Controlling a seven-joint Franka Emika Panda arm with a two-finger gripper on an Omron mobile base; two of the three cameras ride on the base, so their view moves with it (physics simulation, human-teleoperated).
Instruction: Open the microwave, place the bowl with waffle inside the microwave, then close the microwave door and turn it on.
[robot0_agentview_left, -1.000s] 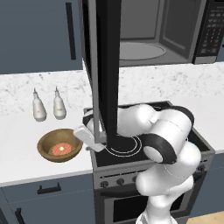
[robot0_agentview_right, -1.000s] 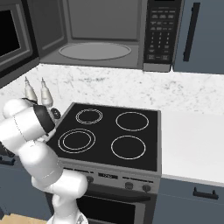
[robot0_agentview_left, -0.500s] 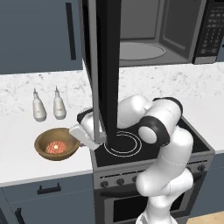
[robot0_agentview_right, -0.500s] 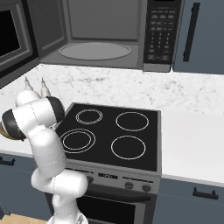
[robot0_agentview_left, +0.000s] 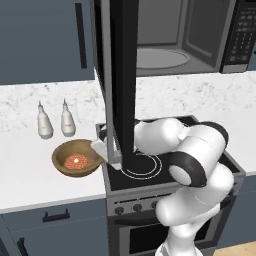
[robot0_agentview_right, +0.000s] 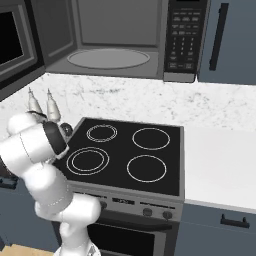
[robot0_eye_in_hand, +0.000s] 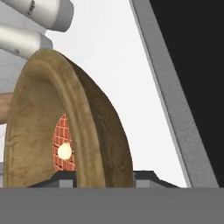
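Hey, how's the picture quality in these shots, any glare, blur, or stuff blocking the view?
Left base view: flat, even rendered light, no glare; the open microwave door stands edge-on and hides part of the stove. Right base view: sharp, the microwave cavity evenly lit. Hand view: rolled sideways and very close, so the bowl with waffle looms large, its rim between the fingertips.

even, flat rendered light, no glare. bowl with waffle (robot0_agentview_left: 76, 158) held in the gripper. base views sharp; hand view slightly soft up close, no edge distortion.
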